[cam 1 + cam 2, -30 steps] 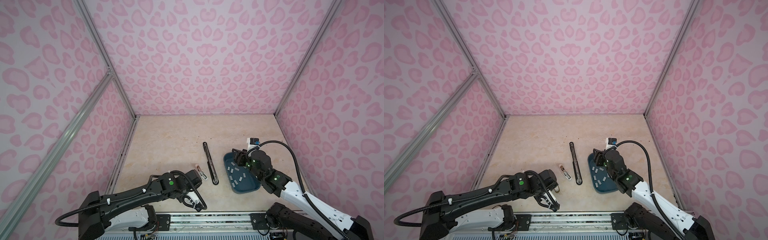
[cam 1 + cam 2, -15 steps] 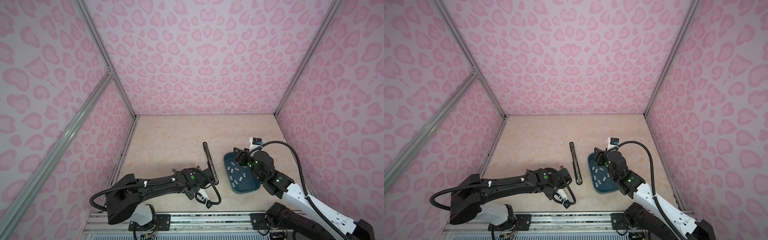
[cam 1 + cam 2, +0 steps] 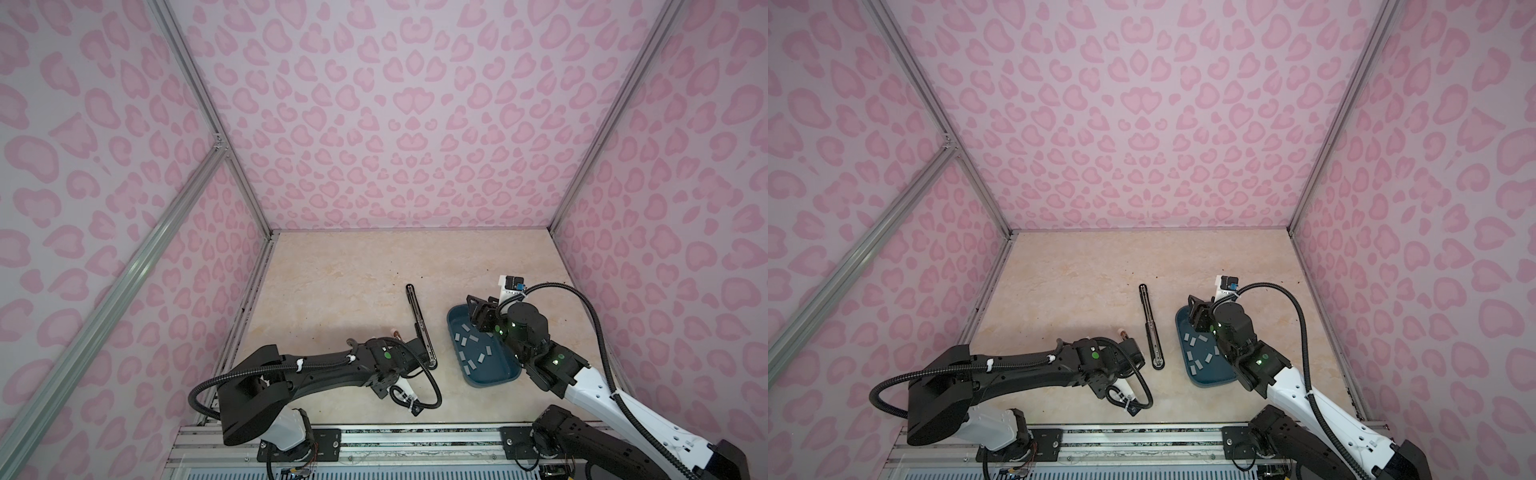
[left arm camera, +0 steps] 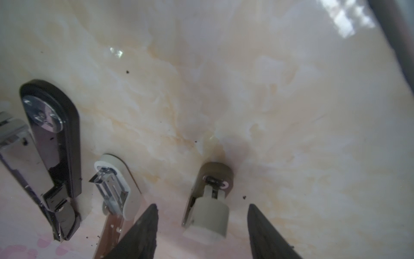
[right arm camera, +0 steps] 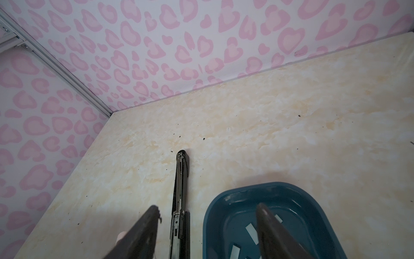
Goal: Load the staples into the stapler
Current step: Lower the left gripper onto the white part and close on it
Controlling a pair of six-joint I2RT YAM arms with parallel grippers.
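Our left pincer point(image 4: 202, 205) stood released astride a beige stapler point(image 4: 210, 213); our right pincer point(image 5: 207, 206) hung released over the rim of a blue tray point(image 5: 257, 186) holding staples point(image 5: 252, 233).

Even, soft light; left wrist view blurred, with glare patches.

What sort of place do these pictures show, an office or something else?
Most likely a robot test booth, not an office: pink patterned walls on metal frame bars enclose a marble-look tabletop, and the left arm and right arm are mounted on a rail at its front.
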